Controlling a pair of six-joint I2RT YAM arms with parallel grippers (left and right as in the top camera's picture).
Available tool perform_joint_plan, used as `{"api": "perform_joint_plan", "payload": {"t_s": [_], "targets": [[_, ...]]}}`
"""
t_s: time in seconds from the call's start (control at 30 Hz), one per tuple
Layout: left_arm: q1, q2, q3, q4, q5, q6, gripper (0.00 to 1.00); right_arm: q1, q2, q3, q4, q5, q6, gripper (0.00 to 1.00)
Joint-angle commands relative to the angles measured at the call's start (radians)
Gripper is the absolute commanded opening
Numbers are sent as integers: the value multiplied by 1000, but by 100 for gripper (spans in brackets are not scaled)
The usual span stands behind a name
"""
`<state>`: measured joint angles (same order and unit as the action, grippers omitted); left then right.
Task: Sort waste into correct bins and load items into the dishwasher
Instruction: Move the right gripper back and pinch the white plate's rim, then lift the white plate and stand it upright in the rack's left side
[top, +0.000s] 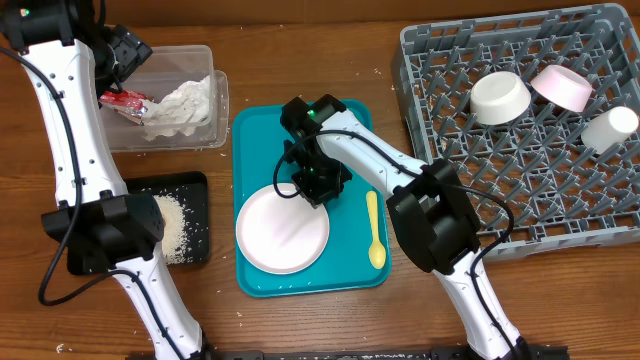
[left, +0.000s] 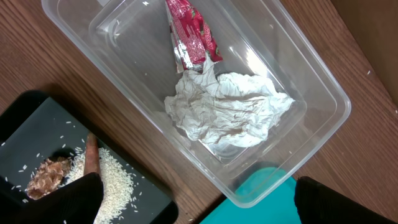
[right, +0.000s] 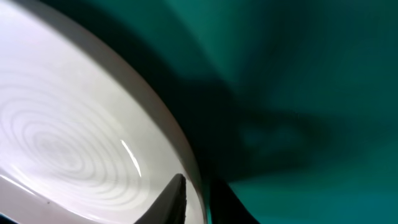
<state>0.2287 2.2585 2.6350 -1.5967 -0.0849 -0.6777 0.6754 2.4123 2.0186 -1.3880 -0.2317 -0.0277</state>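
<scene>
My left gripper (top: 125, 55) (left: 199, 205) is open and empty above the clear tub (top: 180, 60) (left: 298, 68), which holds the crumpled napkin (top: 185, 105) (left: 227, 115) and the red wrapper (top: 120, 100) (left: 193, 31). The black tray (top: 150, 183) (left: 43, 124) holds rice (top: 172, 228) (left: 115, 177), the brown lump (left: 46, 177) and the orange-brown stick (left: 91, 155). My right gripper (top: 318, 182) (right: 196, 186) is shut on the far right rim of the dinner plate (top: 280, 230) (right: 74, 137), one finger inside and one outside the rim.
The plate and the yellow spoon (top: 374, 232) lie on the teal tray (top: 300, 125) (right: 311, 93). The grey dish rack (top: 520, 180) at the right holds the white bowl (top: 500, 97), the pink dish (top: 562, 86) and the white cup (top: 610, 130).
</scene>
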Motion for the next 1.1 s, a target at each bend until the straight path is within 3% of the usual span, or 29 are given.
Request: {"api": "perform_joint_plan", "payload": {"t_s": [0.0, 0.07, 0.27, 0.53, 0.8, 0.9, 1.07], "targets": [[-8, 6, -4, 1, 4, -3, 100, -2, 14, -3, -1, -6, 10, 9], [-8, 6, -4, 1, 4, -3, 100, -2, 14, -2, -4, -6, 14, 4], [-8, 6, -4, 1, 4, -2, 100, -36, 13, 110, -87, -6, 24, 4], [-8, 6, -4, 1, 4, -2, 100, -200, 11, 511, -306, 183, 83, 4], [-8, 6, -4, 1, 4, -2, 100, -457, -44, 727, -305, 397, 183, 4], [-8, 6, -4, 1, 4, -2, 100, -544, -44, 737, -272, 599, 286, 4], [-8, 6, -4, 1, 4, -2, 100, -603, -43, 734, -210, 661, 291, 4]]}}
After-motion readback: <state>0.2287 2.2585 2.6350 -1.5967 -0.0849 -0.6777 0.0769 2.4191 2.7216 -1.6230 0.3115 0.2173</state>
